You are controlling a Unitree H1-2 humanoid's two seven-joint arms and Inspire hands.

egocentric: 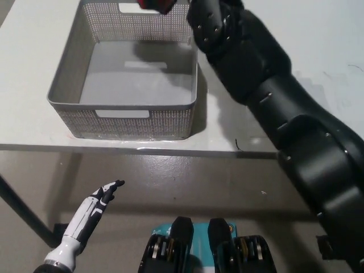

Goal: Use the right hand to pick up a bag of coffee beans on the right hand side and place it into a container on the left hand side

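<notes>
My black right arm reaches from the bottom right across the table to the top middle. The right hand (211, 21) is above the back right corner of the grey mesh basket (121, 106). It is shut on the red and dark bag of coffee beans (154, 5), which shows only as a small patch at the top edge, over the basket's back wall. The basket's floor looks bare. My white left hand (98, 200) rests below the table's front edge at the lower left, fingers stretched out and holding nothing.
The basket stands on the left half of a white table (29, 91), close to its front edge. The black arm hides much of the table's right half. Grey floor lies below the table edge.
</notes>
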